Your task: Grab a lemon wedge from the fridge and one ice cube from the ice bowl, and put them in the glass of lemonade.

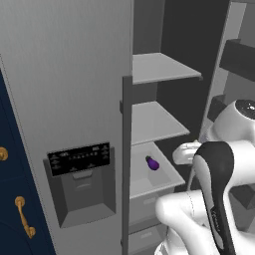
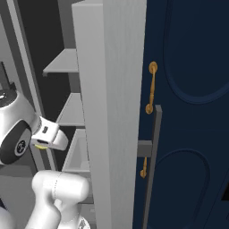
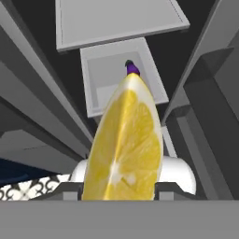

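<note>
Yellow lemon wedge, pulpy, between gripper fingers.

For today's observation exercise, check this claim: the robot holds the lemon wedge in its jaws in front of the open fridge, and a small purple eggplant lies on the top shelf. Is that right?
Not quite. The eggplant lies in the lower tray-like compartment of the fridge, below the two flat shelves, as the left base view shows. The rest holds: the lemon wedge sits in the jaws in front of the open fridge.
</note>
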Controlling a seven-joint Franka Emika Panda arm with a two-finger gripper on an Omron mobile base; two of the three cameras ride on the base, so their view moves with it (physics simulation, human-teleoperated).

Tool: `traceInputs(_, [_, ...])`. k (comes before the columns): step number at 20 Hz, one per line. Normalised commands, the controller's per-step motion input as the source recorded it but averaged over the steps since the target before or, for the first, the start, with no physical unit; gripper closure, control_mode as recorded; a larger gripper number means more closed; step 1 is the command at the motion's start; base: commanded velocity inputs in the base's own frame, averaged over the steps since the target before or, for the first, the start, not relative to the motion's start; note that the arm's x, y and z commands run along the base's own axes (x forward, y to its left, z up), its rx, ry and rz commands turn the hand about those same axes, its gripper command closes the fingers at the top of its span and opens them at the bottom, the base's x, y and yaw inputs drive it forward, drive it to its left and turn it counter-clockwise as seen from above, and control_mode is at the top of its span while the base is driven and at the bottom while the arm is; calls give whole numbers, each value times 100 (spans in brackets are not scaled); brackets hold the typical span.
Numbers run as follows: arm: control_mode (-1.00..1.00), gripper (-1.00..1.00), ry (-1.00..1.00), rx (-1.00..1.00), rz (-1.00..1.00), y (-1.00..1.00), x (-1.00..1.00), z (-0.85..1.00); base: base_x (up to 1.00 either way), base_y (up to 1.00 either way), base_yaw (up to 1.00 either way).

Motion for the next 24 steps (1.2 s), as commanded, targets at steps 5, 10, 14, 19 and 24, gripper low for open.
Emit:
traceInputs(5, [100,100,0,0,0,0,-1,0,-10,0,0])
traceInputs(10, [100,100,0,0,0,0,0,0,-100,30,0])
traceInputs(14, [100,100,0,0,0,0,0,0,-100,75,8])
traceInputs(19, [100,100,0,0,0,0,0,0,-78,100,51])
traceInputs(24, [100,100,0,0,0,0,0,0,-13,70,91])
